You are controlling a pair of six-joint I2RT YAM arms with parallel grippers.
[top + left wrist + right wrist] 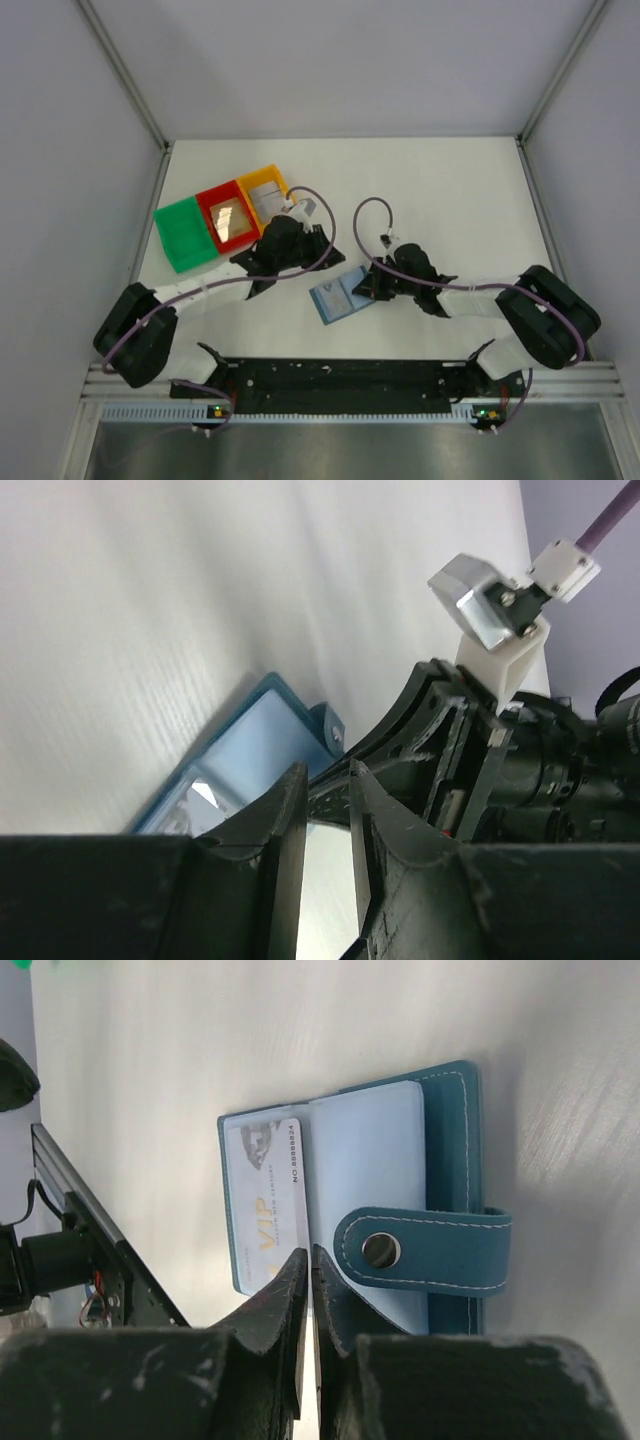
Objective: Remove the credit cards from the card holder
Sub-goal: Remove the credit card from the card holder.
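Note:
The blue card holder (335, 295) lies open on the white table, its strap with a metal snap (380, 1250) folded across the pale inner pocket. A white credit card (262, 1200) printed "VIP" sits in its left pocket. My right gripper (311, 1253) is shut at that card's inner edge, which runs into the slit between the fingertips; it reaches the holder from the right (365, 285). My left gripper (328, 254) hovers close to the holder (255, 745), jaws a little apart (328, 775), with nothing gripped between them.
Green (185, 232), red (211, 202) and yellow (262, 180) trays stand in a row at the back left; the red and yellow ones each hold a card. The right arm's wrist camera (490, 610) and cable sit close in front of my left gripper.

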